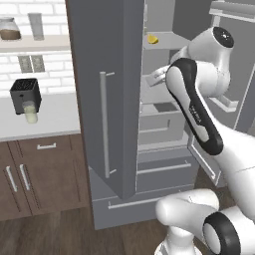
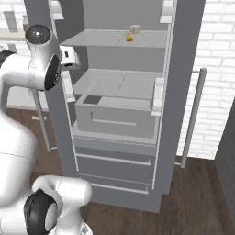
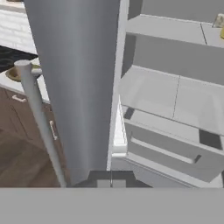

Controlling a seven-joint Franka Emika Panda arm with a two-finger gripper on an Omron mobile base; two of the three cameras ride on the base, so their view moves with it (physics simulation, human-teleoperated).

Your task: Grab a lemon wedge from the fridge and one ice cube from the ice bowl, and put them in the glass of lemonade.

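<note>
The fridge [image 1: 119, 99] stands with both doors swung open. The lemon wedge [image 1: 152, 38] lies on the upper shelf, small and bright yellow [image 2: 130, 37]; a sliver of it shows at the right edge of the hand view [image 3: 222, 33]. My gripper [image 1: 156, 75] hovers at the inner edge of the left door, below and left of the wedge, well apart from it [image 2: 72, 56]. Its tips [image 3: 111, 183] are shut with nothing between them. The glass of lemonade [image 1: 31, 112] stands on the counter left of the fridge. A brown rim, seemingly the ice bowl [image 3: 12, 74], peeks out behind the door handle.
The open left door with its long bar handle [image 3: 39, 118] juts out close beside the hand. A black toaster [image 1: 25, 93] sits behind the glass. A small beige cube [image 2: 135, 29] rests behind the wedge. A drawer [image 2: 114, 117] sits below the shelves.
</note>
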